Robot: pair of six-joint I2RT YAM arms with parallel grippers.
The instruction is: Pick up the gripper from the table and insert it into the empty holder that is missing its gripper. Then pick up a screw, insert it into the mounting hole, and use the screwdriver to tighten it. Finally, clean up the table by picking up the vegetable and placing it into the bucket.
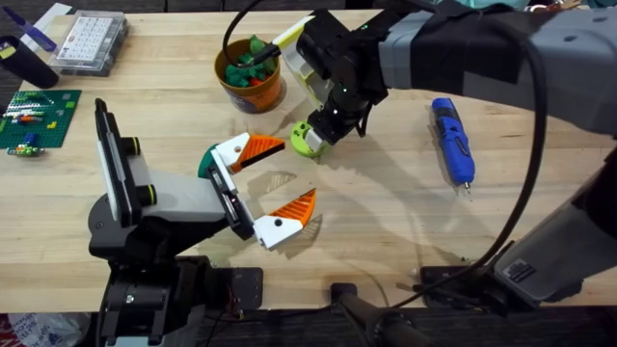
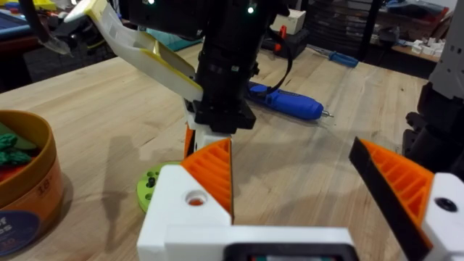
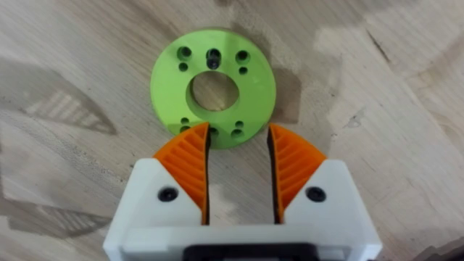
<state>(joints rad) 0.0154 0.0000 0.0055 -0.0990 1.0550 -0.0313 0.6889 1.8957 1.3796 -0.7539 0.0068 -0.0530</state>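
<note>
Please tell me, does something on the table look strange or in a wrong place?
Nothing looks spilled or broken. The one odd thing is a green disc with holes, lying flat on the bare table beside the orange pot. The right pincer hangs open just above the disc's edge. The blue screwdriver lies apart.

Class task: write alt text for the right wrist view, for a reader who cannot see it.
The right gripper, white fingers with orange ribbed pads slightly parted, points straight down at a flat green ring lying on the wooden table. The ring has a large centre hole and small holes around it.
</note>
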